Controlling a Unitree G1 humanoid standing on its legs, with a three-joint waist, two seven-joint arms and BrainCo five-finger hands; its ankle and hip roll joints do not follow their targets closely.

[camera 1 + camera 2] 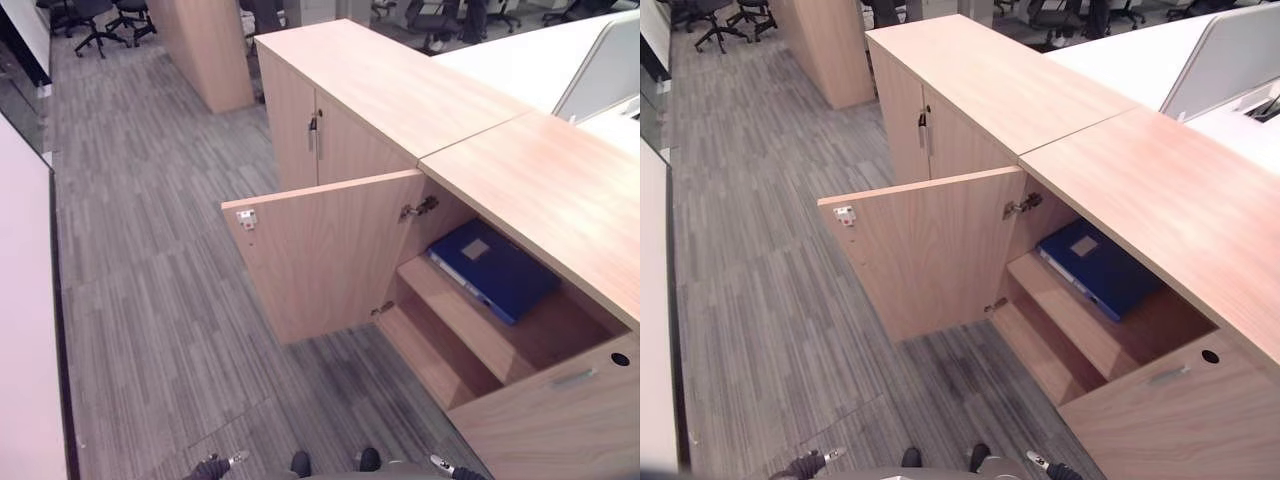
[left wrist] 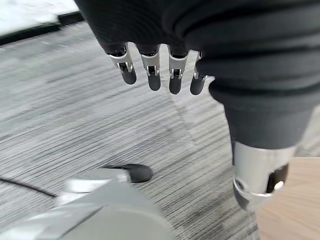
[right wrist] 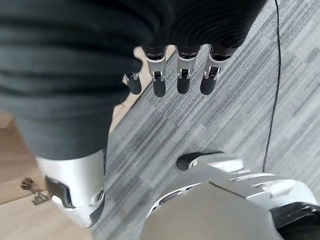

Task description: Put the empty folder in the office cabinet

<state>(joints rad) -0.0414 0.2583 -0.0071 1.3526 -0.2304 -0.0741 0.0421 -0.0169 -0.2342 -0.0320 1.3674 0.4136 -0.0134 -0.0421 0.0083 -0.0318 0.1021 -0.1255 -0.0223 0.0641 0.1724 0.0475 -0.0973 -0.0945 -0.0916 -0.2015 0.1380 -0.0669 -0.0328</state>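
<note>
Both hands (image 2: 165,30) (image 3: 165,30) low, fingers (image 2: 151,70) relaxed | folder (image 1: 495,268) seemingly shelved

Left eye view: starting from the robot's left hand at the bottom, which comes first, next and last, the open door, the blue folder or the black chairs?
From the left hand:
1. Open cabinet door, just ahead, swung out over the floor.
2. Blue folder, on the upper shelf, off to the right.
3. Black chairs, far back, upper left.

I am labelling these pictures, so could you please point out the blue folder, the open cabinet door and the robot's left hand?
blue folder (image 1: 500,268): left eye view, on its flat cover.
open cabinet door (image 1: 325,255): left eye view, middle of its inner face.
left hand (image 2: 150,27): left wrist view, on its dark ribbed cover.
</note>
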